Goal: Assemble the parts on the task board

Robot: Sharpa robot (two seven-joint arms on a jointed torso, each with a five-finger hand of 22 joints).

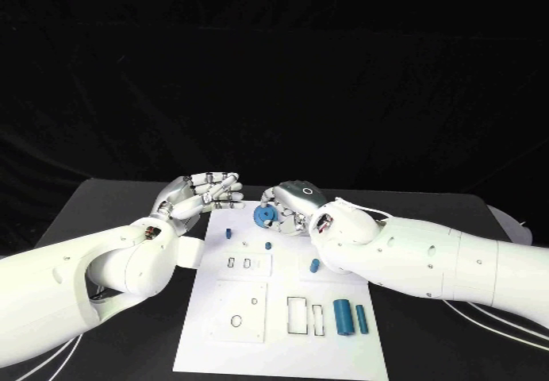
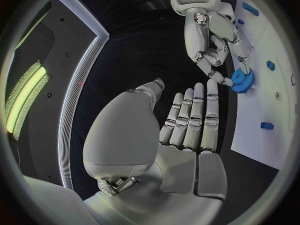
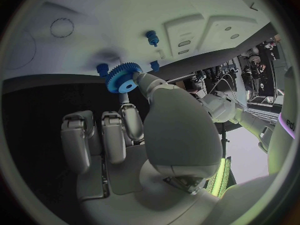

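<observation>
The white task board (image 1: pixel 280 325) lies in the middle of the black table. My right hand (image 1: pixel 295 205) hovers over the board's far edge and pinches a blue gear (image 1: pixel 264 215) between thumb and fingertip; the gear (image 3: pixel 122 80) sits clear of the board (image 3: pixel 94 15). My left hand (image 1: pixel 201 194) is just left of it at the board's far left corner, fingers stretched out and holding nothing (image 2: pixel 190 122). From the left wrist I see the right hand (image 2: pixel 212 40) with the gear (image 2: pixel 242 80) at its fingertips. Small blue pegs (image 1: pixel 229 233) (image 1: pixel 268 246) stand on the board.
Two blue cylinders (image 1: pixel 343 317) (image 1: pixel 362 319) lie side by side near the board's front right. Another small blue piece (image 1: pixel 315 265) sits by my right forearm. Rectangular and round recesses (image 1: pixel 297 313) mark the board's front half. Cables trail off the table at right.
</observation>
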